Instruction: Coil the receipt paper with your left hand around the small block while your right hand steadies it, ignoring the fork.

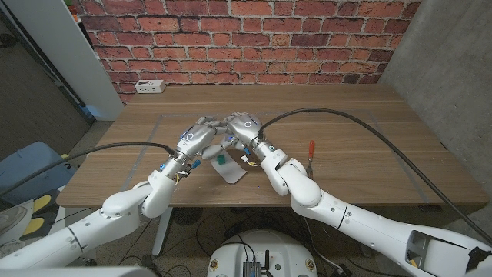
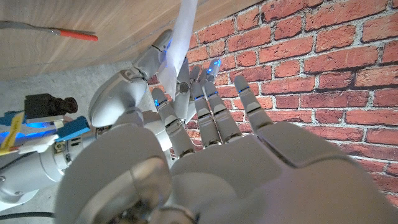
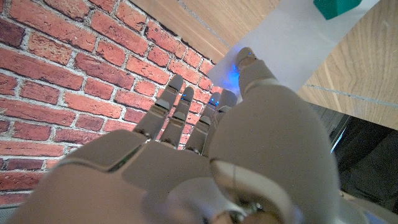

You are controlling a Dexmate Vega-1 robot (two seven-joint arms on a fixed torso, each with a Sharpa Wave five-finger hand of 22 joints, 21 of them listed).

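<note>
- Your left hand point(image 1: 196, 136) and right hand point(image 1: 244, 127) are silvery grey metal with segmented fingers point(image 2: 214, 106), and small blue lights glow near the tips.
- Both arms point(image 1: 350, 218) have glossy white rounded shells.
- A thick black cable point(image 1: 350, 115) loops to each wrist.
- You've got little blue and yellow connectors point(image 2: 15, 134) at the wrist.

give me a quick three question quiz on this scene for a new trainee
1. True or false: the fork lies on the table to the right of the right hand.
2. What colour is the small block? A red, B green, C yellow
3. What is the block sitting on?

Key: 1 true. 2 B. 3 the strip of receipt paper, which the left hand and right hand both reach over.
</note>
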